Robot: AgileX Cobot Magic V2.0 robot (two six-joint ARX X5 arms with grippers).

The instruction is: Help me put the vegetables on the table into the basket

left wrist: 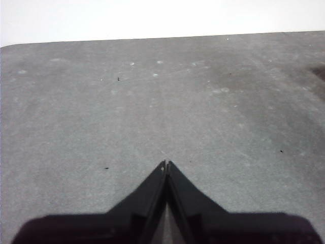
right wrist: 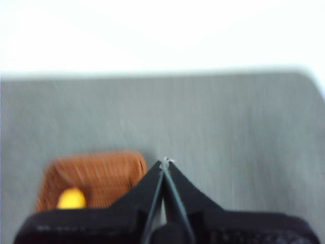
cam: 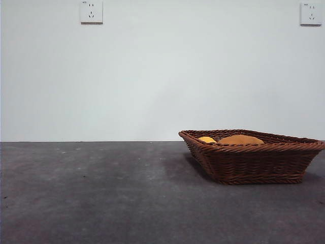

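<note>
Resting inside the wicker basket point(cam: 254, 162) on the grey table point(cam: 101, 193), the potato point(cam: 241, 139) and corn chunk point(cam: 206, 139) look delivered, the eggplant unseen, so the left gripper point(left wrist: 166, 163) and right gripper point(right wrist: 165, 161) hang pinched closed, empty.

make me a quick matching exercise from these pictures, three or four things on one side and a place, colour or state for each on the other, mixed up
Things:
1. basket
2. potato
3. corn chunk
4. left gripper

Descriptions:
A. yellow, small, showing just above the rim
B. shut, holding nothing, over the bare table
C. dark brown woven wicker
D. orange-brown, lying in the basket beside the yellow piece

Pairs: 1-C, 2-D, 3-A, 4-B
</note>
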